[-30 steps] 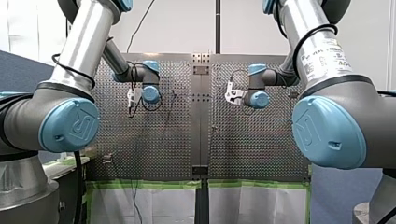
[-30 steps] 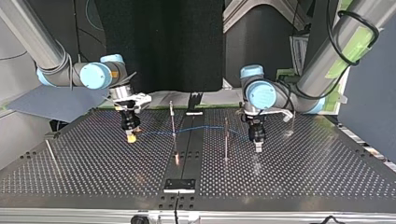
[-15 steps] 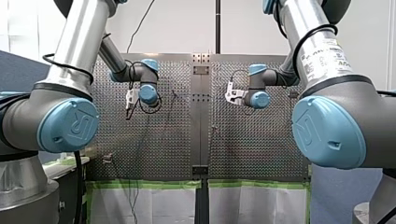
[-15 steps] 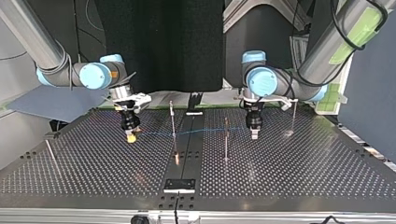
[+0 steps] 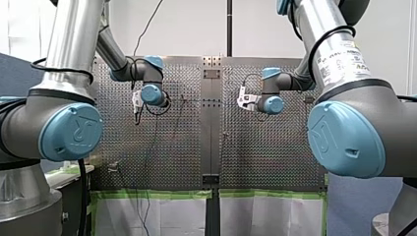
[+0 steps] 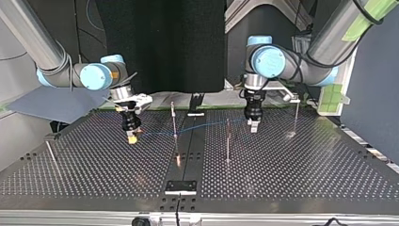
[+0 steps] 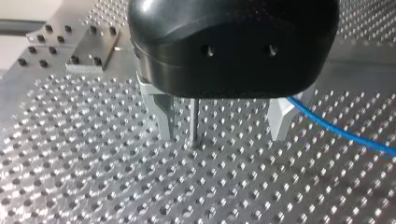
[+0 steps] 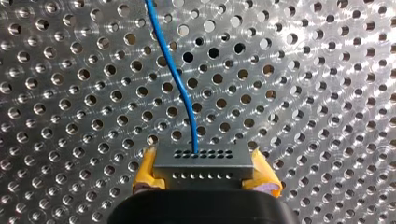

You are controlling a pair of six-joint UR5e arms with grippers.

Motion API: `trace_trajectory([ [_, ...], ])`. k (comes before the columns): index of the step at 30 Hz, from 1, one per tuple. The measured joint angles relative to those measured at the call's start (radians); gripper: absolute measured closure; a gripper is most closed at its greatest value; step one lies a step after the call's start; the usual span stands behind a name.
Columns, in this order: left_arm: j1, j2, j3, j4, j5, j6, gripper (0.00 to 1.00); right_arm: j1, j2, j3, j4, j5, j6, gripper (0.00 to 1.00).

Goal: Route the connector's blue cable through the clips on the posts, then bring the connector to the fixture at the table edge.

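Moved: my left claw (image 6: 253,126) has lifted and slid further back since a second ago, while my right claw (image 6: 132,138) hasn't budged.
Fixture: small dark plate (image 6: 180,186) at the counter's (image 6: 306,179) near edge in the top view.
Posts: one thin post (image 6: 174,123) right behind the fixture, and a second post (image 6: 228,141) beside it.
Blue cable: the blue cable (image 6: 207,126) runs from the right claw, crosses the first post, passes the second post's top and reaches the left claw. Can't tell if it's in the clips.
Right claw: yellow pads (image 8: 145,170) clenched on the grey connector (image 8: 203,163), low over the counter.
Left claw: released, metal fingers (image 7: 163,112) wide apart, with the cable just beside one of them.
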Motion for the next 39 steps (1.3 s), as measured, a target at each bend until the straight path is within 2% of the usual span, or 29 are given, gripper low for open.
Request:
trace_trajectory([
  [9, -0.03, 0.009, -0.062, 0.002, 0.009, -0.026, 0.0, -0.001, 0.0, 0.0, 0.0, 0.0, 0.0, 1.0],
  [19, -0.054, 0.016, -0.066, 0.005, 0.044, -0.031, 0.0, -0.002, 0.0, 0.0, 0.001, -0.001, 0.0, 1.0],
  [39, -0.073, 0.064, -0.066, 0.014, 0.047, -0.026, 0.0, -0.002, 0.0, 0.0, 0.001, -0.001, 0.001, 1.0],
])
